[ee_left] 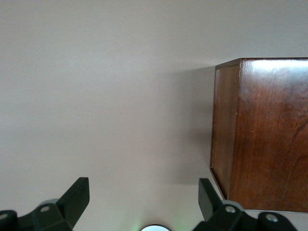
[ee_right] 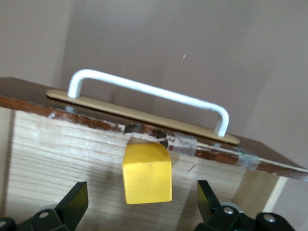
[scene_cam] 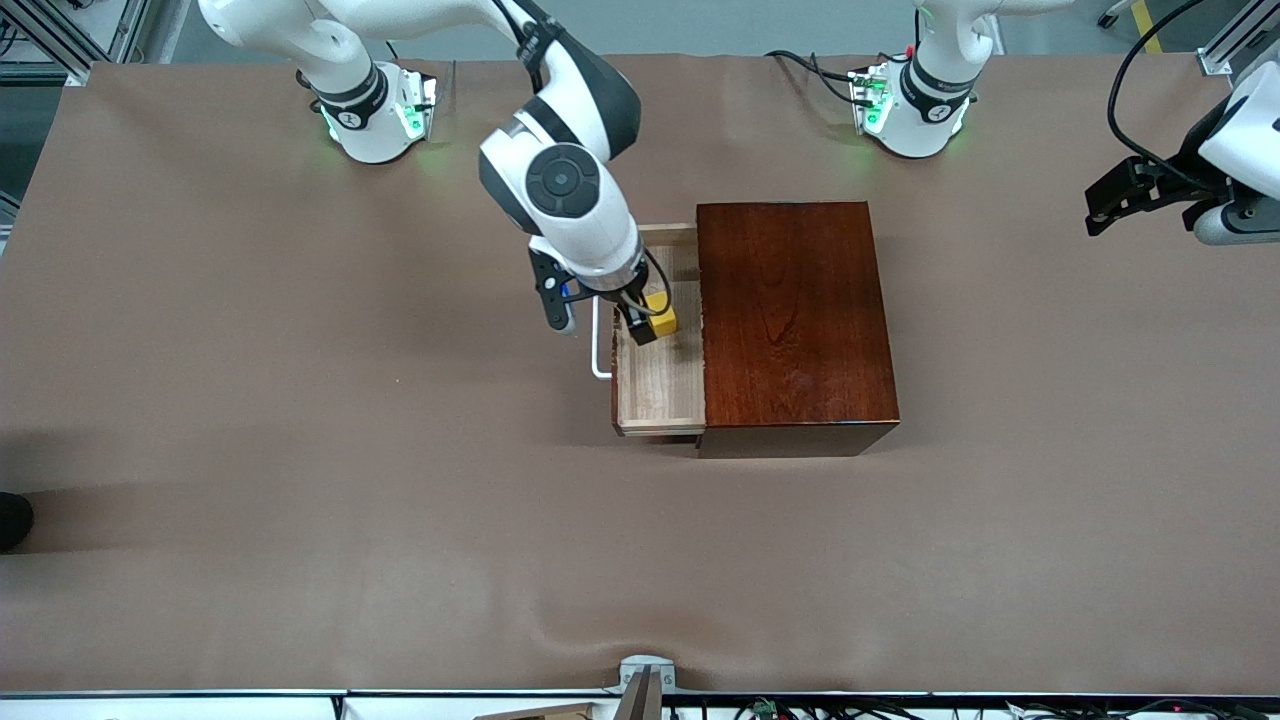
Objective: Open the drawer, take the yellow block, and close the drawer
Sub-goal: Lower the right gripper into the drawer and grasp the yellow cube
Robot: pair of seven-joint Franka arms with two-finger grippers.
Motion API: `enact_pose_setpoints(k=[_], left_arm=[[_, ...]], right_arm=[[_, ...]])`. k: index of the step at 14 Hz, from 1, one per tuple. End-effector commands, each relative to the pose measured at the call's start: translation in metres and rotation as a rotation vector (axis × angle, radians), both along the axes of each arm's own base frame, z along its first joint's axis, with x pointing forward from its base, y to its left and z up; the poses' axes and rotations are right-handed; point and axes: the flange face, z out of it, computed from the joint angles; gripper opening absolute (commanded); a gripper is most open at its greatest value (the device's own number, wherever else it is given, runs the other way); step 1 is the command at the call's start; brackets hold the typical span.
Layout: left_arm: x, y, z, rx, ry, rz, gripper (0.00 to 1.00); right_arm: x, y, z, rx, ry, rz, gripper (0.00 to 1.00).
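The drawer (scene_cam: 660,392) stands pulled out of the mahogany box (scene_cam: 790,310) toward the right arm's end of the table, its white handle (scene_cam: 598,352) outermost. The yellow block (scene_cam: 663,316) rests on the pale wood floor of the drawer (ee_right: 57,154), close to the inside of the drawer front below the handle (ee_right: 149,92). My right gripper (scene_cam: 648,322) hovers above the drawer and is open. Its fingers are still well above the yellow block (ee_right: 147,174), so the right gripper (ee_right: 142,193) touches nothing. My left gripper (scene_cam: 1112,205) waits open over the left arm's end of the table.
In the left wrist view the left gripper (ee_left: 143,190) hangs over bare brown tabletop beside a corner of the box (ee_left: 264,134). Brown cloth (scene_cam: 300,450) covers the whole table. Both arm bases stand along the table edge farthest from the front camera.
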Motion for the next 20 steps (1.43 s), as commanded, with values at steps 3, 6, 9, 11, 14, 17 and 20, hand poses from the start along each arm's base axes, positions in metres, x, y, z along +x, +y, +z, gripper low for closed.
enact_pose_setpoints(k=[3, 6, 9, 11, 14, 17, 20], left_arm=[[-0.007, 0.002, 0.01, -0.02, -0.003, -0.017, 1.0], [-0.007, 0.002, 0.01, -0.02, -0.003, -0.017, 1.0], [-0.007, 0.002, 0.01, -0.02, -0.001, -0.017, 1.0], [-0.007, 0.001, 0.01, -0.02, -0.001, -0.017, 1.0], [-0.006, 0.0, 0.008, -0.02, 0.0, -0.019, 1.0], [-0.007, 0.001, 0.009, -0.021, 0.002, -0.017, 1.0], [-0.007, 0.001, 0.009, -0.02, 0.002, -0.017, 1.0]], right_arm=[[-0.006, 0.019, -0.022, -0.016, 0.003, -0.007, 1.0], [-0.008, 0.026, -0.035, -0.009, -0.006, -0.003, 1.0], [-0.009, 0.027, -0.048, -0.022, -0.014, 0.015, 0.9], [-0.008, 0.029, -0.047, -0.014, -0.032, 0.024, 0.64], [-0.009, 0.031, -0.047, -0.022, -0.047, 0.045, 0.14], [-0.009, 0.031, -0.044, -0.018, -0.047, 0.044, 0.0], [0.003, 0.028, -0.024, 0.009, -0.059, 0.018, 0.0]])
